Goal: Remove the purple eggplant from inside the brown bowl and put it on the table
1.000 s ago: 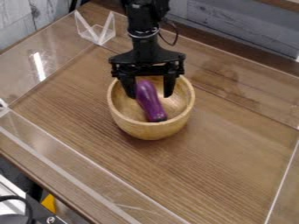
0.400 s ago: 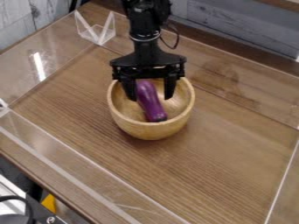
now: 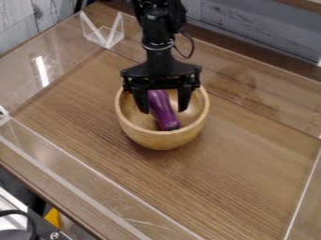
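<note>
The purple eggplant (image 3: 163, 111) lies inside the brown bowl (image 3: 160, 134), running from the far side to the near rim. The bowl stands near the middle of the table (image 3: 238, 159). My gripper (image 3: 160, 99) hangs straight down over the bowl's far half, open, with one black finger on each side of the eggplant's upper end. The fingertips reach just inside the rim. Whether they touch the eggplant I cannot tell. The eggplant's stem end shows at the bowl's near rim.
Low clear acrylic walls (image 3: 75, 202) edge the table. A clear angled stand (image 3: 103, 31) sits at the back left. A grey plank wall runs along the back right.
The gripper has sunk a little lower over the bowl and shifted slightly right. The eggplant and bowl have not moved.
</note>
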You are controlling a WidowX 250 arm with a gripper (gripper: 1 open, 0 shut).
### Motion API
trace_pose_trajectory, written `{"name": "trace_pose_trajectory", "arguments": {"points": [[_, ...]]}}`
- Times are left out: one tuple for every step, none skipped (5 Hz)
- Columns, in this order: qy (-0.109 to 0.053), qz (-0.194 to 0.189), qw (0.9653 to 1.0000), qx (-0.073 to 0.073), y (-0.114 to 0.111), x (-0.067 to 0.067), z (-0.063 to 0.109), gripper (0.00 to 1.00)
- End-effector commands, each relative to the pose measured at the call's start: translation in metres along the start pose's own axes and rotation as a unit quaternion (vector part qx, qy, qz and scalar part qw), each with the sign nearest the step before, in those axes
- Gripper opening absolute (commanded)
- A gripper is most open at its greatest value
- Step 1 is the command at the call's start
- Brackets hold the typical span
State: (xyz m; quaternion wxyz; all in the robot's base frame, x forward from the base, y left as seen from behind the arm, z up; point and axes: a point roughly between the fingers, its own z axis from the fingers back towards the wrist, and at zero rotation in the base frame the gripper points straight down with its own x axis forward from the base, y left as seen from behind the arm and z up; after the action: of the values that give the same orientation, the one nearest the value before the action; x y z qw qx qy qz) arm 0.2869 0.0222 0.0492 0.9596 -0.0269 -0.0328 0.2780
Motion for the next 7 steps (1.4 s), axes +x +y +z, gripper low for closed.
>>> {"name": "trace_pose_trajectory", "arguments": {"points": [[-0.009,0.000,0.9999,-0.009,-0.0056,0.0014,0.0044,1.00],[-0.005,0.001,0.9999,-0.009,-0.0072,0.0009,0.0010,1.00],[-0.002,0.003,1.0000,-0.009,-0.0082,0.0012,-0.0022,0.00],[0.004,0.005,0.9999,-0.013,-0.0092,0.0011,-0.0014,0.00],[0.008,0.005,0.9998,-0.018,-0.0097,0.0011,0.0006,1.00],[0.010,0.006,0.9997,-0.020,-0.0101,0.0009,0.0016,0.00],[0.012,0.008,0.9996,-0.022,-0.0105,0.0009,0.0029,0.00]]}}
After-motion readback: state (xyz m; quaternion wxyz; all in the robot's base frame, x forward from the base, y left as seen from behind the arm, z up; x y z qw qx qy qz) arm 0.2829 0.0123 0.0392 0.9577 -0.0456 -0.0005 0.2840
